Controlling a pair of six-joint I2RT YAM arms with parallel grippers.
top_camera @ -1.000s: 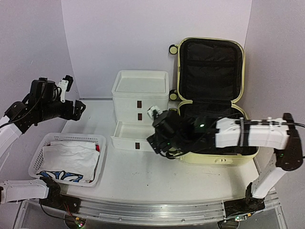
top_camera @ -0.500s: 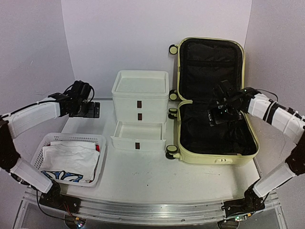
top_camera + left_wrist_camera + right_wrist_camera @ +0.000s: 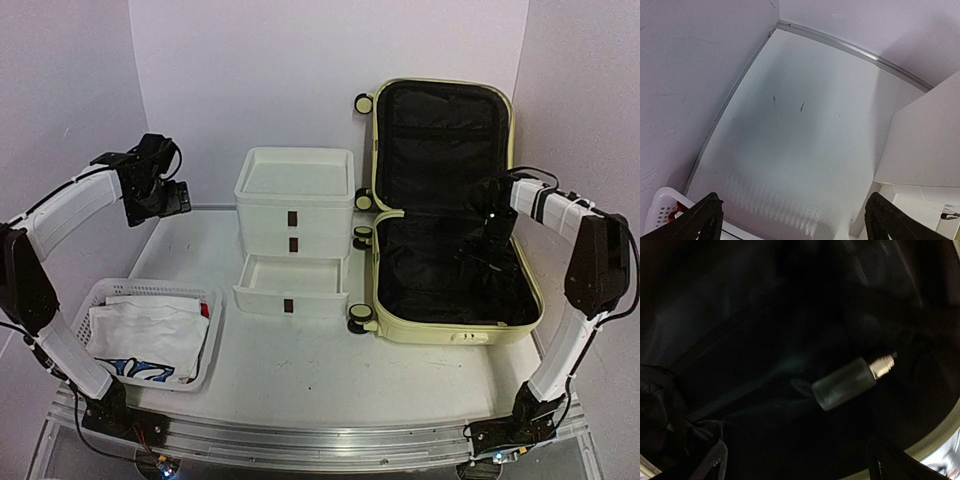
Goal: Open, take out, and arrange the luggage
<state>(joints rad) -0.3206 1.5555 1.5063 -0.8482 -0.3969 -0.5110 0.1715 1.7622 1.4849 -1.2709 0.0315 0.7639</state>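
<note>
The large pale yellow hard-shell suitcase [image 3: 455,330] lies open at the right rear of the white worktop [image 3: 330,370]. Its lid stands up against the back wall and its black-lined lower shell lies flat, so I judge the opening done and taking out to be the step in hand. My right end effector [image 3: 795,467] hangs inside the lower shell, fingers spread wide with nothing between them. Below it a small frosted bottle with a metallic cap [image 3: 850,384] lies on its side on the lining, apart from both fingers. Next I should descend, set my fingers across the bottle's body rather than its cap, and close gently, since a round thing may roll. My left end effector [image 3: 792,225], equally wide and empty, hovers over bare worktop at the far left corner, near the white plastic drawer box [image 3: 265,215].
</note>
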